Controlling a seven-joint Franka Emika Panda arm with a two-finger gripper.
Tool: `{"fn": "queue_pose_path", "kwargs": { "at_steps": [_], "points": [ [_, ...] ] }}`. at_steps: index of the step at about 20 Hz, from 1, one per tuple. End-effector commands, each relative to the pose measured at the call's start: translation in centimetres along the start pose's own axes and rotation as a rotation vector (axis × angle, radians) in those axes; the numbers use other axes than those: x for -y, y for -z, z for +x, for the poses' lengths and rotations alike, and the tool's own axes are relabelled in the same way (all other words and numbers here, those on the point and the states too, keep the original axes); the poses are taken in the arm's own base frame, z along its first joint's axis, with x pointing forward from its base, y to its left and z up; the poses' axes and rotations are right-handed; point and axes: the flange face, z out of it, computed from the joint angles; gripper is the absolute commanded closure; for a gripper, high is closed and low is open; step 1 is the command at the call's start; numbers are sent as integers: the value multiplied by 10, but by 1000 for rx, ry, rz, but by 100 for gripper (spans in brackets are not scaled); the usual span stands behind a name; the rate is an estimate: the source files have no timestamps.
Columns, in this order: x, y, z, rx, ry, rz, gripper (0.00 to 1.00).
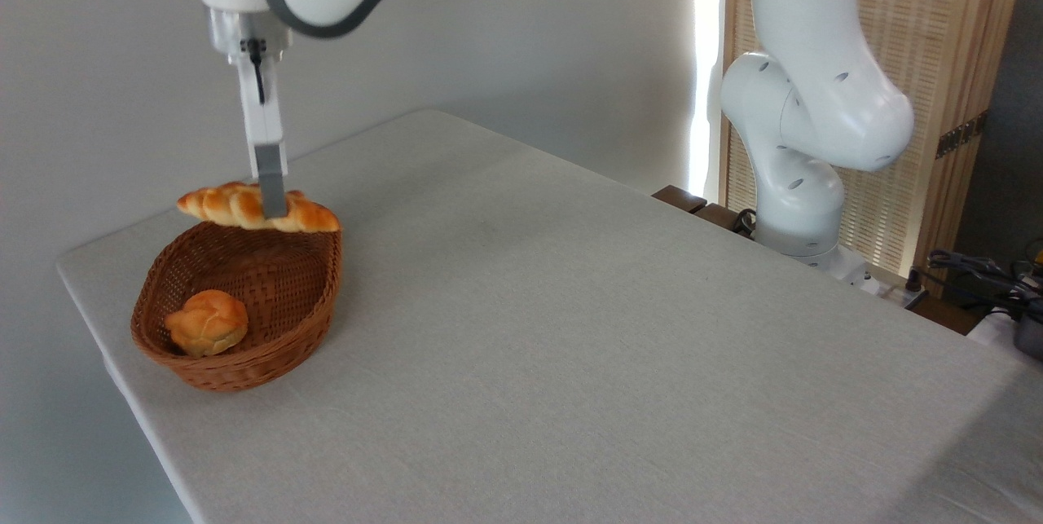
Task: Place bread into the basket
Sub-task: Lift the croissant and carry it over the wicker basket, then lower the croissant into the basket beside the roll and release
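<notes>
Bread (pixel 244 206) in end effector (pixel 272 200), abv basket (pixel 318 304).

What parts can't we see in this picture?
- The gripper: only the near finger shows; the second one is behind the braided bread.
- The wicker basket: the near wall hides its floor under the round bun.
- The arm's upper links: cut off by the top edge.
</notes>
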Motion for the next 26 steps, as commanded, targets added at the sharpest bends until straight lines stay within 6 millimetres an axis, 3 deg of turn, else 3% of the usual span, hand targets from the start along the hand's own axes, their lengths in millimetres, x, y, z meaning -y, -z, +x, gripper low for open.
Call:
{"fn": "queue_pose_path", "kwargs": {
  "at_steps": [1,3,4,26],
  "points": [
    [12,-16,6,-32,52,5,37],
    [16,-28,7,-37,50,15,9],
    [17,-29,8,-44,54,25,0],
    [5,-18,13,-38,44,29,0]
  ]
}}
